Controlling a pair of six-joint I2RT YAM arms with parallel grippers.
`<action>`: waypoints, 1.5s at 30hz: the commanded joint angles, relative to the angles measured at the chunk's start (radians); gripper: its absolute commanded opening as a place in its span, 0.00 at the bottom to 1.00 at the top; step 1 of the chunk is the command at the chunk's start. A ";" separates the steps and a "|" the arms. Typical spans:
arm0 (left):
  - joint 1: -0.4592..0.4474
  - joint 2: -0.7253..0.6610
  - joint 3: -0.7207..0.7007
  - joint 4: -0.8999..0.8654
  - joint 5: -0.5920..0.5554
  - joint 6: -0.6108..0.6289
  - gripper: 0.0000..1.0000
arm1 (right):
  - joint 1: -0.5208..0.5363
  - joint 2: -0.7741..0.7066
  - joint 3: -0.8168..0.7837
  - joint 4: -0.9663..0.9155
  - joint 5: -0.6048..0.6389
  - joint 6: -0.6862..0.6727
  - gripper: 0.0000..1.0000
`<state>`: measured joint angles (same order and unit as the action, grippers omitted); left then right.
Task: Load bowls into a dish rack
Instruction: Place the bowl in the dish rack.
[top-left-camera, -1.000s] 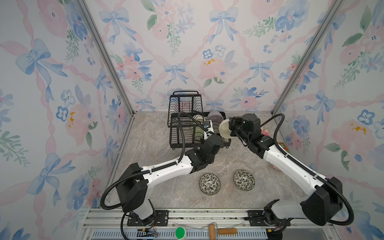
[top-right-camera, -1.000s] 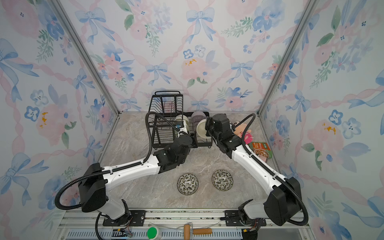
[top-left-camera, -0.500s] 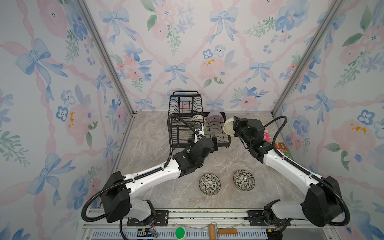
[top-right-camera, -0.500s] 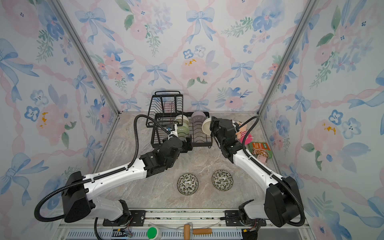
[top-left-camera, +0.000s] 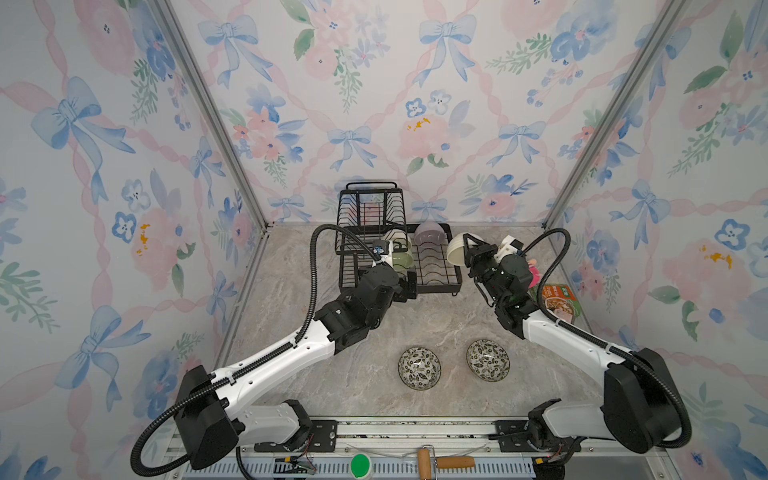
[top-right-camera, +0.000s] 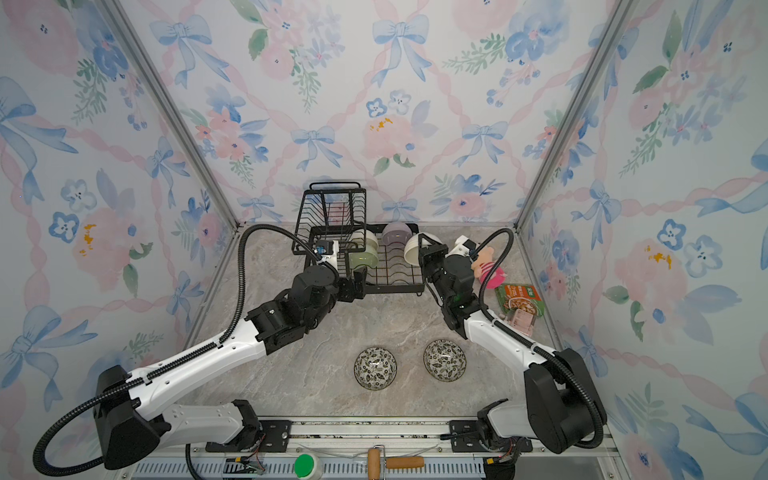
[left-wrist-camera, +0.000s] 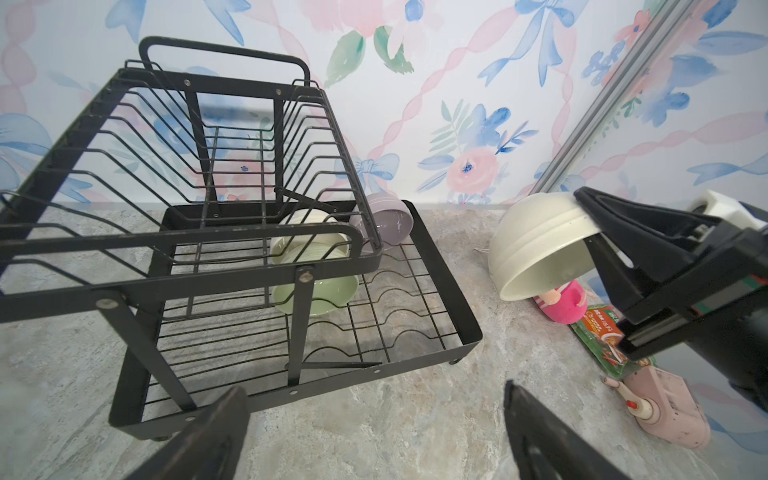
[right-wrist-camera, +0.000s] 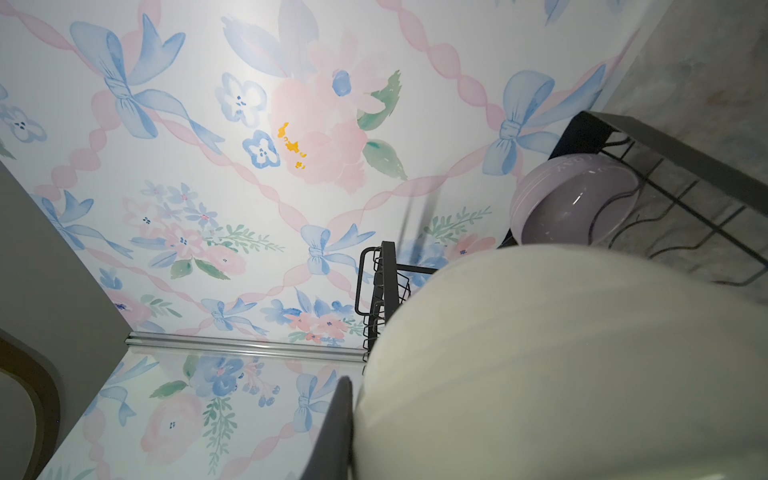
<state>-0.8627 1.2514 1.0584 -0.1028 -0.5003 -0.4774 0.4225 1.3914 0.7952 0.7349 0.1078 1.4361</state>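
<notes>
The black wire dish rack stands at the back of the table. A cream bowl, a pale green bowl and a lavender bowl sit on edge in its base tray. My left gripper is open and empty, just in front of the rack's near rim. My right gripper is shut on the rim of another cream bowl, held in the air beside the rack's right end. Two leaf-patterned bowls rest upright on the table in front.
A pink plush toy, a green food packet and a pale pink object lie along the right wall, behind my right arm. The raised basket holds nothing. Walls close in on three sides.
My left gripper opened, let go of the cream bowl that the right gripper holds and drew away to the left. The right gripper has held its cream bowl beside the rack, barely shifting.
</notes>
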 joint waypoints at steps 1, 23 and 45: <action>0.003 0.037 0.018 0.002 0.038 0.013 0.98 | -0.044 0.083 0.003 0.301 -0.065 -0.077 0.00; 0.146 0.085 0.067 -0.057 0.287 0.044 0.98 | 0.009 0.632 0.357 0.513 -0.027 -0.034 0.00; 0.245 0.071 0.061 -0.062 0.398 0.091 0.98 | 0.047 0.825 0.509 0.448 0.074 0.010 0.00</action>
<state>-0.6273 1.3376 1.1164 -0.1600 -0.1238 -0.4152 0.4603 2.1983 1.2633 1.1358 0.1383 1.4353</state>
